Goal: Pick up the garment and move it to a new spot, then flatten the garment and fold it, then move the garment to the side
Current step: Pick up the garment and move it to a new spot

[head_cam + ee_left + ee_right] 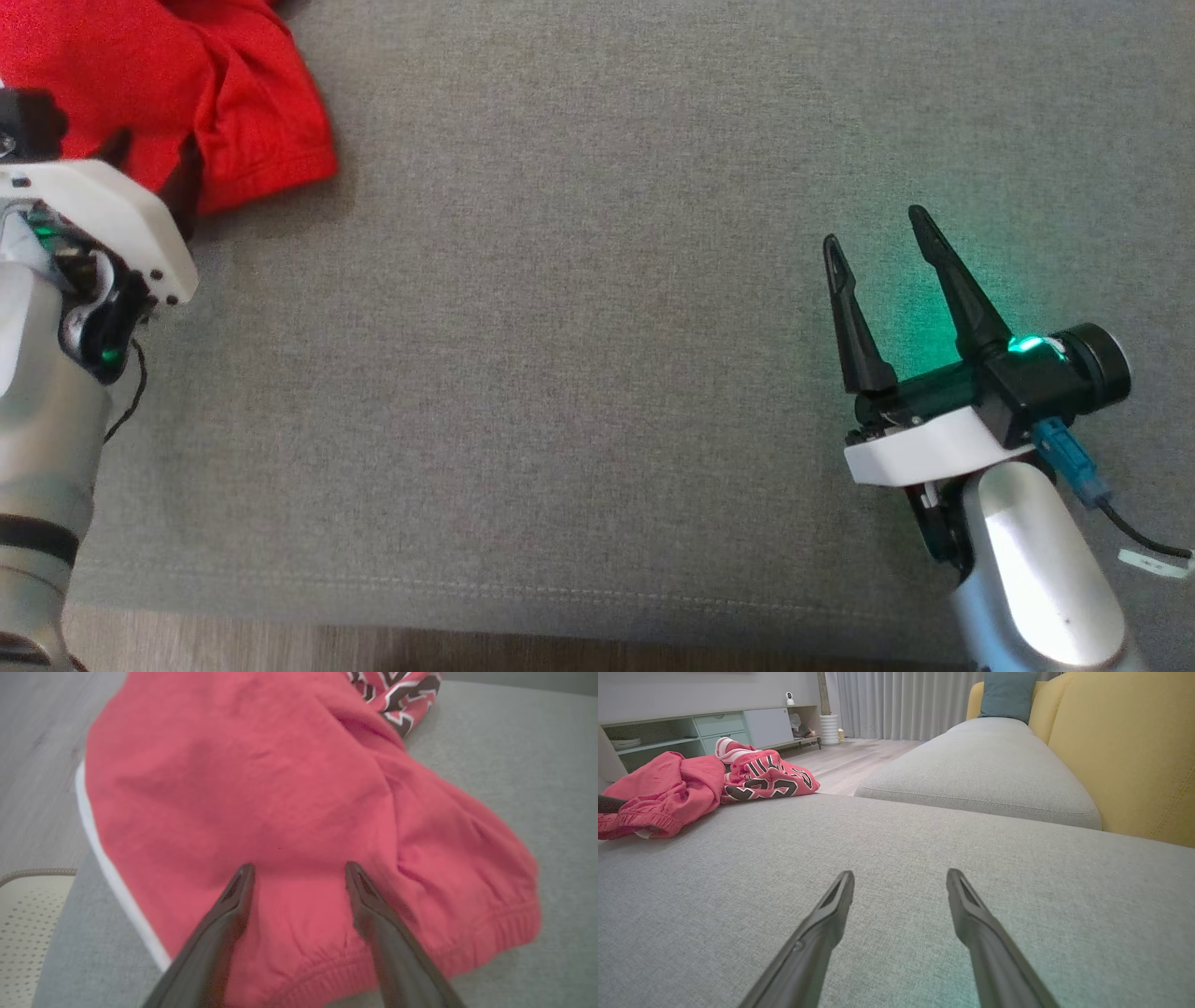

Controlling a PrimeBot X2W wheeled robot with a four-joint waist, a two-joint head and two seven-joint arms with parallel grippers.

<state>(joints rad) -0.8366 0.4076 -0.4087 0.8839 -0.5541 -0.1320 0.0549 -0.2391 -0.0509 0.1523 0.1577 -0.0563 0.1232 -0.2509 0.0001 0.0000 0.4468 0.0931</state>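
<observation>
Left gripper [299,870] is hovering, fingers apart, over the plain red cloth [261,788]; I am not able to tell whether the tips are touching it. Garment [768,777] is lying crumpled just beyond that cloth, touching it, lettering showing. Right gripper [873,233] is sitting well apart from the cloth, fingers spread, over the grey sofa seat [560,392].

Right gripper [900,874], jaws spread over grey sofa seat [896,835], lettered garment [768,778] bunched beside plain red cloth [668,788], far left
</observation>
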